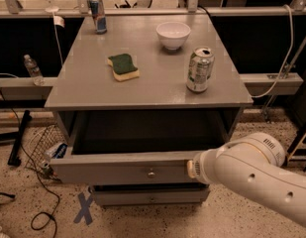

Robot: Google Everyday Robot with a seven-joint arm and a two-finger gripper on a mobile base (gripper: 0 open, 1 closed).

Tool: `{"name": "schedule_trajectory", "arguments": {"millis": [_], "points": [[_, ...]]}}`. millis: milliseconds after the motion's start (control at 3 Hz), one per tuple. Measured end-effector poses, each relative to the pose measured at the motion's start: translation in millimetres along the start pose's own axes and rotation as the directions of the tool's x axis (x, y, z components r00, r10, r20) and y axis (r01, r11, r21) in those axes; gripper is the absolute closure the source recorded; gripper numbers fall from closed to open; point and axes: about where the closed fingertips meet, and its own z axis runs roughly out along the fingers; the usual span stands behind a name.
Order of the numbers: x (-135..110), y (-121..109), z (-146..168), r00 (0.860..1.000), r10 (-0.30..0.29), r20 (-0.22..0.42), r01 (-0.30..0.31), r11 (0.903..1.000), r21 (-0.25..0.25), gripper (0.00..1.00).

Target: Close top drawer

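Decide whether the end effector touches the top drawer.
Cannot tell: camera view shows the end effector at the top drawer front, its tip hidden behind the arm.

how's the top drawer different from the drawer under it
The top drawer is pulled far out, its inside exposed; the lower drawer sits pushed in. The gripper is at the top drawer's front, right of its knob; nothing touches the lower drawer. Both are grey with a central knob.

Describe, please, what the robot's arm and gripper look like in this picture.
The arm is a thick, rounded white tube with a few small dark round holes and a patch of fine dark slots near its bend. A tan ring closes its narrow end. No cables show. The gripper is at that end, at the top drawer, right of the knob, mostly hidden.
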Motion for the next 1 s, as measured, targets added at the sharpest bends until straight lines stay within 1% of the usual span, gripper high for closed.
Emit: {"name": "schedule_trajectory", "arguments": {"millis": [333,667,1000], "points": [[12.3,3.4,-0.3,0.998,0.001,-0.057,-0.002,0.9996,-0.028,1.0],[36.7,7.7,0.2,0.991,-0.017,-0.134,0.012,0.9992,-0.039,1.0],[63.4,10.8,8.0,0.98,-0.038,-0.195,0.032,0.999,-0.031,1.0]]}}
